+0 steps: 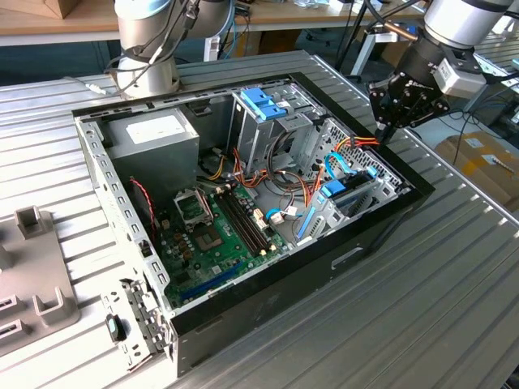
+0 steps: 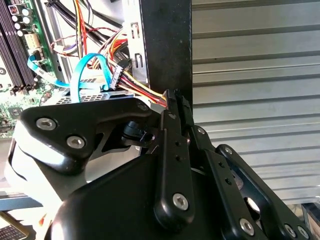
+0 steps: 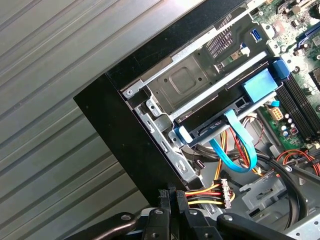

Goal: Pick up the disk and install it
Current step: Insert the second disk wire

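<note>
One arm reaches down from the exterior view's right, its gripper (image 1: 388,121) poised over the far right corner of the open computer case (image 1: 366,235), jaws pressed together on a bundle of red, yellow and black wires (image 3: 202,194). Inside that corner the disk (image 3: 220,95) sits in its bay, blue carrier (image 3: 260,85) framing it, a light blue cable (image 3: 235,150) looping beside it. Case and arm base (image 1: 146,49) rest on a ribbed metal counter (image 1: 454,300); workbenches stand behind.

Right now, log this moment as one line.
gripper at case corner | jaws shut on power cable | disk in drive bay
</note>
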{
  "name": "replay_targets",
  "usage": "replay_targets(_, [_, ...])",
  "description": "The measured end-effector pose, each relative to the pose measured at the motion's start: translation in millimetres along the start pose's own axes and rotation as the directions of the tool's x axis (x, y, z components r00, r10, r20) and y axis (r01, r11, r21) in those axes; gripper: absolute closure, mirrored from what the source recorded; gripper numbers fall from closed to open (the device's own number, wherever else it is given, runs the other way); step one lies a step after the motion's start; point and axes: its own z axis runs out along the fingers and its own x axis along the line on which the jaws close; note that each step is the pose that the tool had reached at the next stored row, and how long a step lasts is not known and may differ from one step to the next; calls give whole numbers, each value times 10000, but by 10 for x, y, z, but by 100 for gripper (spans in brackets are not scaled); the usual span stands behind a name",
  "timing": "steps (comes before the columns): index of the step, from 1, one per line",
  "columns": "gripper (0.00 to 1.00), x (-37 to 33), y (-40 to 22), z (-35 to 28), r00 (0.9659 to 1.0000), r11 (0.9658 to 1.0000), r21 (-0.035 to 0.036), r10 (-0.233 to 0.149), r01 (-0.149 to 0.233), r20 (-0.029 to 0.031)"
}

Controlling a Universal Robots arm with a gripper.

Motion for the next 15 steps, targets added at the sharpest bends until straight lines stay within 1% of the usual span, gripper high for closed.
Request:
replay_targets(2, [84,1,-1,-16,10000,10000,1,0,0,0])
replay_targets(5, [84,-2,0,-20,10000,10000,0,-1,1,0])
replay_targets(7, [84,-54,36,-23,10000,10000,0,-1,1,0])
replay_targets(10, [84,-94,63,-25,10000,10000,-1,40,-40,-3])
replay_targets(13, [84,-101,68,-25,9998,9998,-3,189,-189,-12])
replay_targets(15, [84,-102,69,-25,9993,9993,-8,367,-367,-25])
